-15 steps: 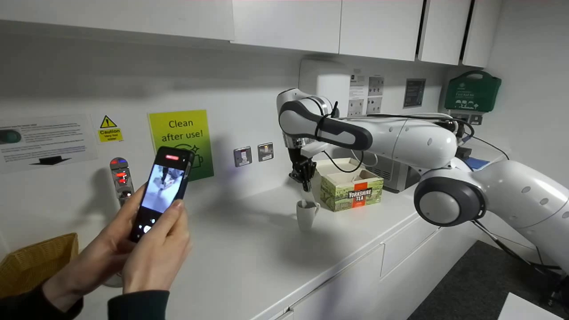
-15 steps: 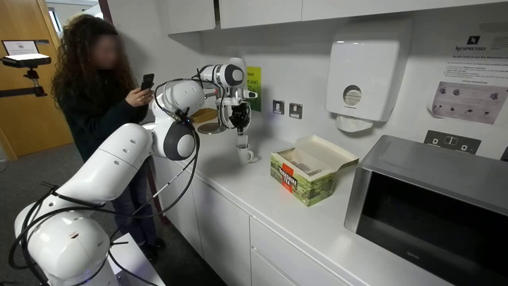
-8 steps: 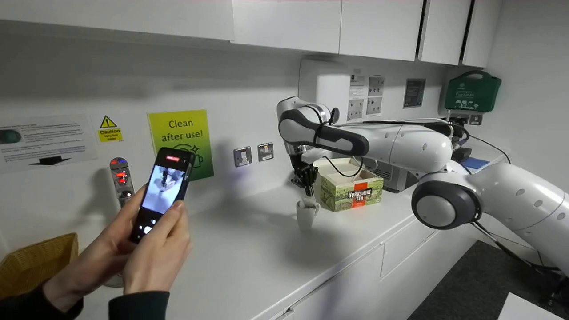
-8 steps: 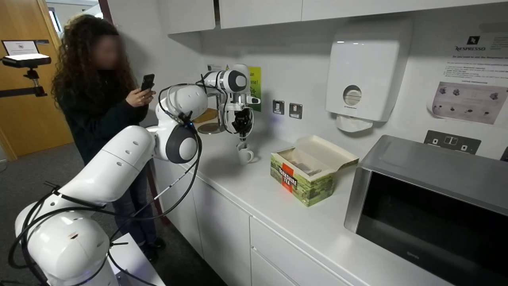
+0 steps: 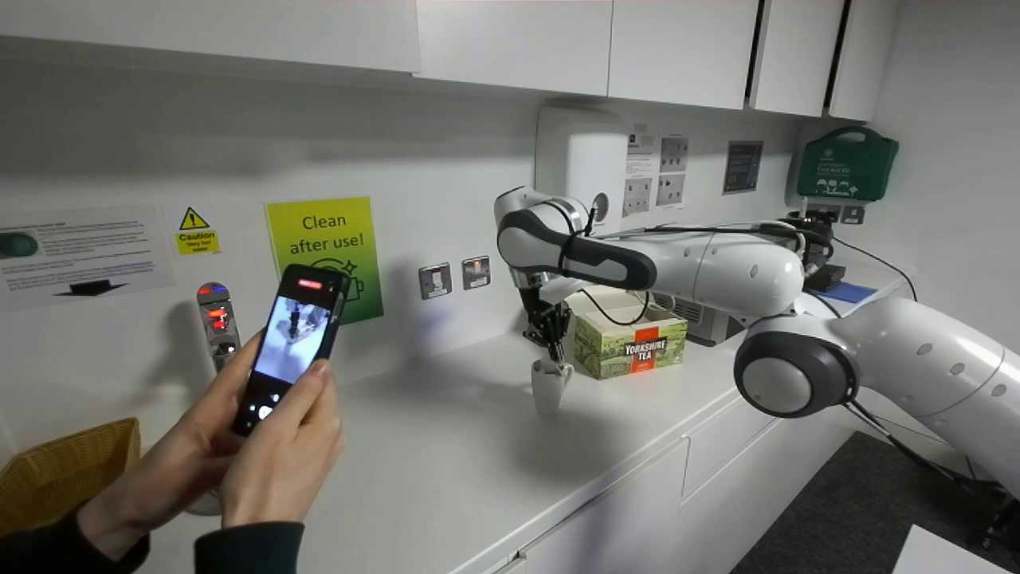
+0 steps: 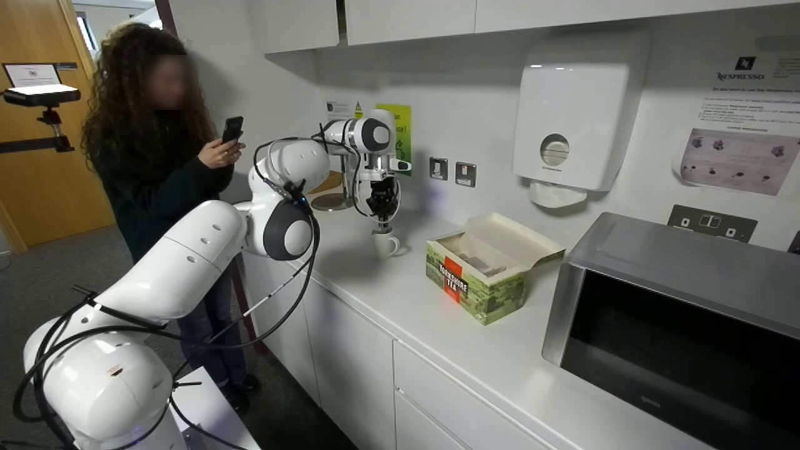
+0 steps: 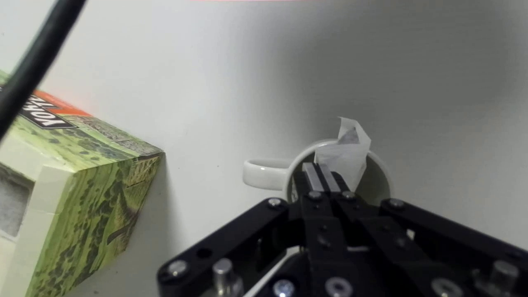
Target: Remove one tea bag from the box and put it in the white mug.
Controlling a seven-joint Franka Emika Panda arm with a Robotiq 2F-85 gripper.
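1 white mug (image 5: 547,389) has 1 tea bag (image 7: 346,159) at its mouth. Near the mug are 1 tea box (image 6: 476,285) and 2 wall switches (image 6: 439,169); farther off, 1 microwave (image 6: 681,337).

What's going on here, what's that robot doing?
A robot arm is pinching a tea bag in its end effector, at the mouth of the white mug. Part of the bag pokes out, so it isn't all in yet. The Yorkshire Tea box stands open nearby, and a curly-haired person holds up a smartphone.
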